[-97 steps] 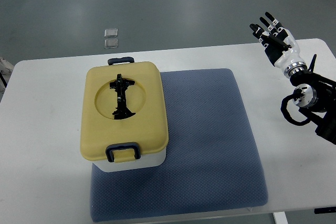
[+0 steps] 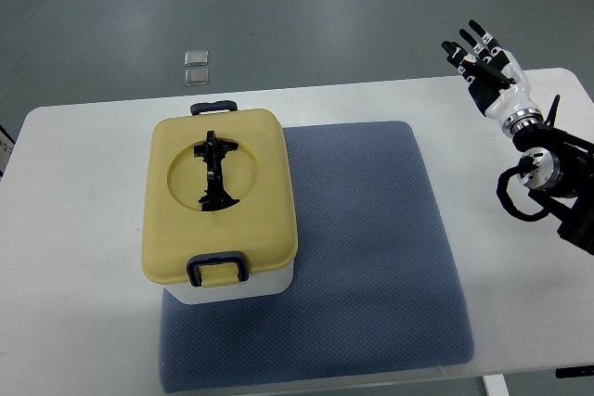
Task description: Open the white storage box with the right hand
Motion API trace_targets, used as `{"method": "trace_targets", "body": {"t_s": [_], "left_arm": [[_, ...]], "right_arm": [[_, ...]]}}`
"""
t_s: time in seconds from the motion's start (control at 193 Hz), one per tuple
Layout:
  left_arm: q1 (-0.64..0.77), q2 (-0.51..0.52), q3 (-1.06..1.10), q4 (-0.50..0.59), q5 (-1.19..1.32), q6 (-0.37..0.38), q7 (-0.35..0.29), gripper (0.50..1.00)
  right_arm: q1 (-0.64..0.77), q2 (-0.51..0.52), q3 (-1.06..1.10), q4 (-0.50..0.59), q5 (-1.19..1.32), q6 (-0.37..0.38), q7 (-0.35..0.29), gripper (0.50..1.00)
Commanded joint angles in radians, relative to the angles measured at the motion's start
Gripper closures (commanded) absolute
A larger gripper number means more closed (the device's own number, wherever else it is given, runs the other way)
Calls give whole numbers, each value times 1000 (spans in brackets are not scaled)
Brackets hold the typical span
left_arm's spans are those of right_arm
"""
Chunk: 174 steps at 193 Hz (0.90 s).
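Hovering at the far right corner, your right hand (image 2: 486, 70) has its fingers (image 2: 477, 32) spread wide and holds nothing
You have the white storage box (image 2: 221, 214) well apart from it, on the left part of the blue mat (image 2: 371, 257) on the white surface (image 2: 74, 257); its yellow lid (image 2: 260, 164) is shut, with a black handle (image 2: 214, 170) folded in the round recess and a black latch (image 2: 217, 269) at the near edge, another at the far edge. Bare mat lies between box and hand. Two small clear packets (image 2: 196, 67) lie on the floor beyond. You can read no writing
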Motion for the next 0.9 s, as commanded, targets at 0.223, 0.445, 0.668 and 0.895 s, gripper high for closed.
{"method": "trace_targets", "body": {"t_s": [0.223, 0.445, 0.668, 0.895], "left_arm": [[0, 0, 0, -1, 0, 0, 0, 500], [0, 0, -3, -1, 0, 0, 0, 500], [0, 0, -1, -1, 0, 0, 0, 500], [0, 0, -3, -1, 0, 0, 0, 500]], "right_arm": [[0, 2, 0, -6, 0, 1, 0, 570], [3, 2, 0, -17, 0, -1, 0, 570], [31, 1, -9, -15, 0, 1, 0, 570], [63, -16, -25, -8, 0, 2, -2, 570]]}}
